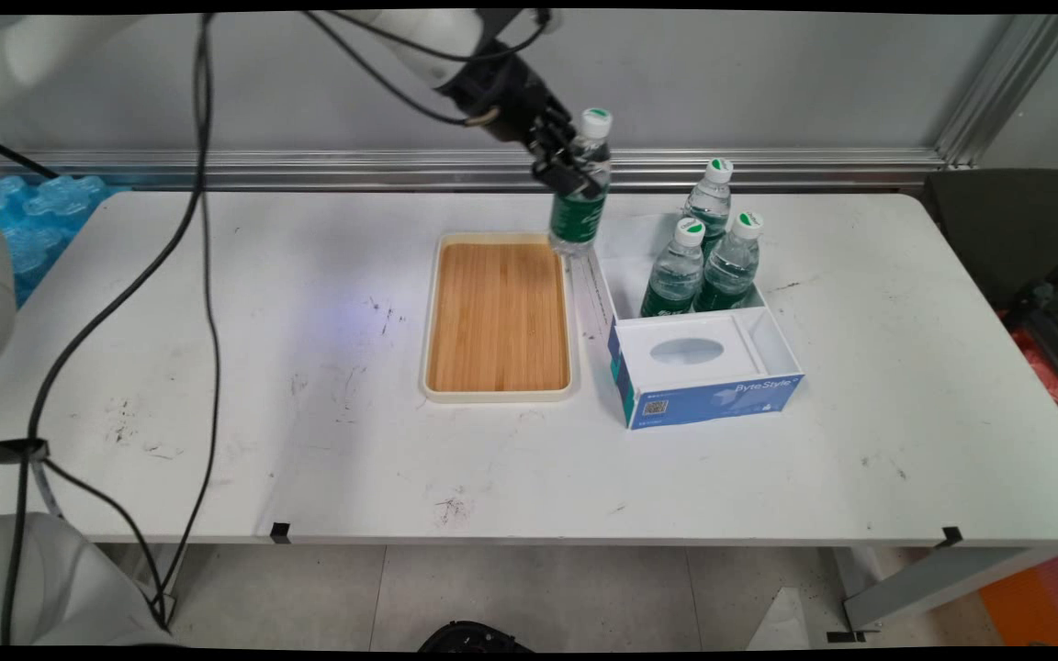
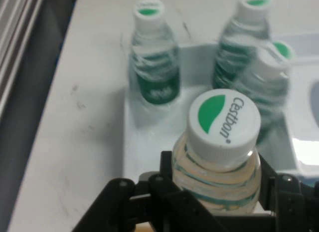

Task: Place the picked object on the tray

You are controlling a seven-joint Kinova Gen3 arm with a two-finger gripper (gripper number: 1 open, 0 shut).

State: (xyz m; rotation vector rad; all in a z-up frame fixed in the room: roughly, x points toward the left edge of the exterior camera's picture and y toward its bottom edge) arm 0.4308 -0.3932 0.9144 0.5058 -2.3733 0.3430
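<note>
My gripper [image 1: 577, 173] is shut on a water bottle [image 1: 580, 200] with a green label and a white cap, held in the air and slightly tilted above the far right corner of the bamboo tray [image 1: 498, 317]. In the hand view the held bottle [image 2: 219, 157] sits between the black fingers [image 2: 167, 184], its cap close to the camera. Three more bottles [image 1: 705, 257] stand in the white and blue box [image 1: 703, 367] to the right; the hand view shows them behind the held bottle's cap [image 2: 224, 123].
The box's near part has a white lid with an oval opening [image 1: 687, 351]. Black cables [image 1: 203, 275] hang across the table's left side. Blue packs [image 1: 28, 220] lie beyond the left edge, and a dark chair [image 1: 1007, 239] stands at the right.
</note>
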